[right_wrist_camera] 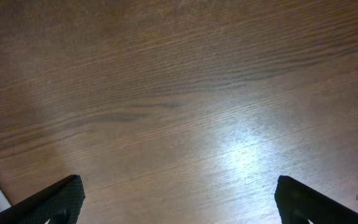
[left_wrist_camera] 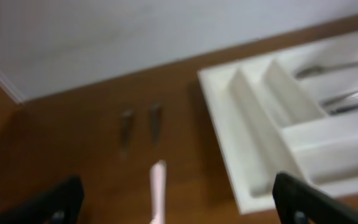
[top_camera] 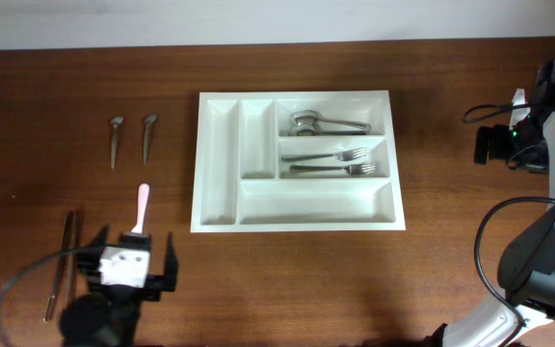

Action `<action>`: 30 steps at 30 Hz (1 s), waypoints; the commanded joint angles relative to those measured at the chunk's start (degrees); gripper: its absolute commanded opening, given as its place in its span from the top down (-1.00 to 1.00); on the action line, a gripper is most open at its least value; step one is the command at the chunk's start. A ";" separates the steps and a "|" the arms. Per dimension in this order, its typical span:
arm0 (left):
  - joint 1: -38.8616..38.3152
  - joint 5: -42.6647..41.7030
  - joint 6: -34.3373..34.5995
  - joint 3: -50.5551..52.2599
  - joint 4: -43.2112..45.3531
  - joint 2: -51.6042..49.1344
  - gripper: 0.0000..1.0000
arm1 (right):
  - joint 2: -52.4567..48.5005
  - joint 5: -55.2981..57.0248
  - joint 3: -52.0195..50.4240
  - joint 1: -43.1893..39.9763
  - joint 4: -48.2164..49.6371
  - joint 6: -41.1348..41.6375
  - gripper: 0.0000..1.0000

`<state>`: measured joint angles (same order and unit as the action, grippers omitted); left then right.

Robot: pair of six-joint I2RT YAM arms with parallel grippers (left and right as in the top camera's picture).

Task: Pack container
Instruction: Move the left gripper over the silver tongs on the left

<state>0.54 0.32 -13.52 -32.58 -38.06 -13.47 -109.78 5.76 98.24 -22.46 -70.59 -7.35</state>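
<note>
One tray (top_camera: 316,202) holding two forks (top_camera: 326,156); two spoons (top_camera: 116,135) lying outside; both jaws gaping wide, empty; only overhead catching two sticks (top_camera: 61,260).

Left wrist view is blurred: tray (left_wrist_camera: 253,155) runs off the right edge, pink utensil (left_wrist_camera: 158,190) off the bottom. Overhead, the left claw (top_camera: 133,246) hides the utensil's lower end.

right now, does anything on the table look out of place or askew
Nothing spilled or damaged. The white plastic five-compartment cutlery tray sits straight; only the pink-handled utensil, two short metal pieces and two thin rods lie loose to its left, unpacked.
</note>
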 commanded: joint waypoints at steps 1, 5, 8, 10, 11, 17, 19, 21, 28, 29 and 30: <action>0.39 7.30 -1.36 -11.04 -6.32 -9.38 -0.98 | 0.46 0.48 -0.11 0.26 0.07 0.11 -0.97; 0.39 9.16 -2.25 -25.07 -16.76 -21.97 -0.98 | 0.46 0.48 -0.11 0.26 0.07 0.11 -0.97; 0.39 9.27 -2.27 -31.78 -18.64 -28.37 -0.98 | 0.46 0.48 -0.11 0.26 0.13 0.11 -0.97; 0.39 9.46 -2.75 -33.92 -18.62 -31.01 -0.98 | 0.46 0.48 -0.11 0.26 0.13 0.11 -0.97; 0.39 9.94 -3.04 -34.51 -18.62 -32.15 -0.98 | 0.46 0.48 -0.11 0.26 0.13 0.11 -0.97; 4.76 13.60 3.45 -40.52 -26.51 -42.07 -0.98 | 0.46 0.48 -0.11 0.26 0.13 0.11 -0.97; 9.62 13.35 5.62 -45.09 -33.29 -47.80 -0.98 | 0.46 0.48 -0.11 0.26 0.13 0.11 -0.97; 14.45 13.25 5.49 -48.96 -38.29 -53.07 -0.98 | 0.46 0.48 -0.11 0.26 0.13 0.11 -0.97; 21.53 14.12 4.68 -51.23 -40.54 -65.22 -0.98 | 0.46 0.48 -0.11 0.26 0.13 0.11 -0.97; 21.77 14.12 4.68 -51.21 -40.41 -66.47 -0.98 | 0.46 0.48 -0.11 0.26 0.13 0.11 -0.97; 22.23 14.14 4.66 -51.21 -40.15 -68.13 -0.98 | 0.46 0.48 -0.11 0.26 0.13 0.11 -0.97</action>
<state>21.74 13.82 -9.76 -82.78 -78.26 -78.85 -109.78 5.76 98.24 -22.46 -70.57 -7.46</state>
